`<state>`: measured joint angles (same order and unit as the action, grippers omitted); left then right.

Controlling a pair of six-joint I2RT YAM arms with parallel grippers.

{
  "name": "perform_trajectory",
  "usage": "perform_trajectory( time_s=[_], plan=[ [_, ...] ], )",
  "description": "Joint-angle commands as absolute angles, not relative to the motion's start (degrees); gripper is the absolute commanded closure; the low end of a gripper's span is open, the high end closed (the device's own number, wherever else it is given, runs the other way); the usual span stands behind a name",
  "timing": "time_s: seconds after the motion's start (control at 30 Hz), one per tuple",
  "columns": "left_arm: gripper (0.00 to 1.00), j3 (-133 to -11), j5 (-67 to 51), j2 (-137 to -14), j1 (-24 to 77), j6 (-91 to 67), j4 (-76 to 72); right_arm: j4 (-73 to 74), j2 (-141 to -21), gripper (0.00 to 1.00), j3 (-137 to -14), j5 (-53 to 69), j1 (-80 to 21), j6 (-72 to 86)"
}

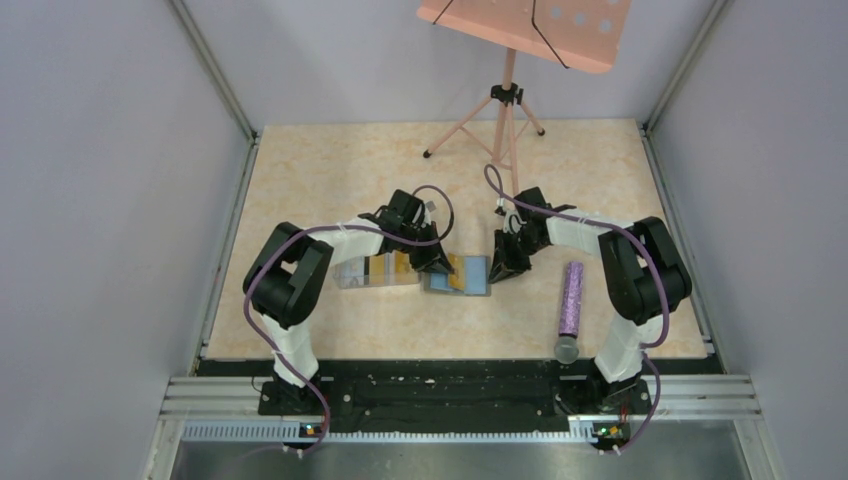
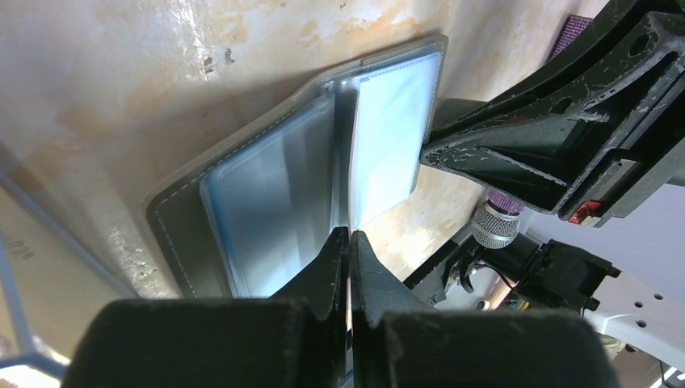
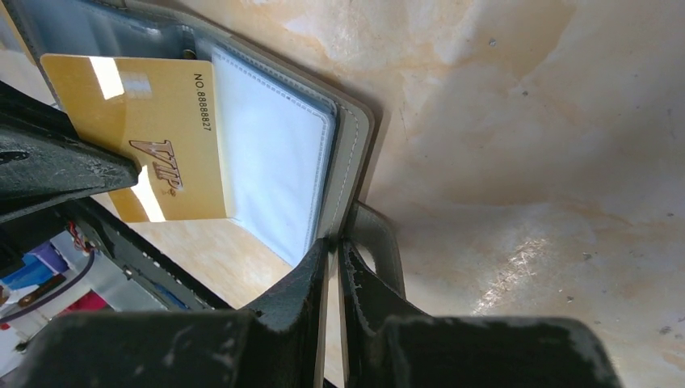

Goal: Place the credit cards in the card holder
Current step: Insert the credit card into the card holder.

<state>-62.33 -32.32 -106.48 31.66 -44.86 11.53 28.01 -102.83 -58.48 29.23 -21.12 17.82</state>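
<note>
Top external, card holder [image 1: 478, 276] crosswise, left claw [image 1: 438, 267] nips card [image 3: 137, 133], right claw [image 1: 500, 274] holder.

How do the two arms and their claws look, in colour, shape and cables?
The left arm and right arm have white links and bulky black joint housings; a purple cable runs along each. The left claw and right claw are black, with two tapering fingers, scuffed and flecked pale.

Robot lab, grey panel walls [image 1: 100, 180]
</note>
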Motion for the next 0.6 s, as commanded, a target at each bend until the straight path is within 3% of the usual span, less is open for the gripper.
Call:
perform_trajectory(
  time_s=[0.0,0.57],
  plan=[
    [1.0,-60.97,-33.9,-106.88,32.22,-45.92,8.14,25.84,-103.02,0.92,-57.84,31.26,-20.6,18.42],
    [1.0,-64.77,-31.89,-110.28,32.54,-43.44,13.8,25.48,-102.91,0.92,-57.47,31.73,-20.57,18.45]
  ],
)
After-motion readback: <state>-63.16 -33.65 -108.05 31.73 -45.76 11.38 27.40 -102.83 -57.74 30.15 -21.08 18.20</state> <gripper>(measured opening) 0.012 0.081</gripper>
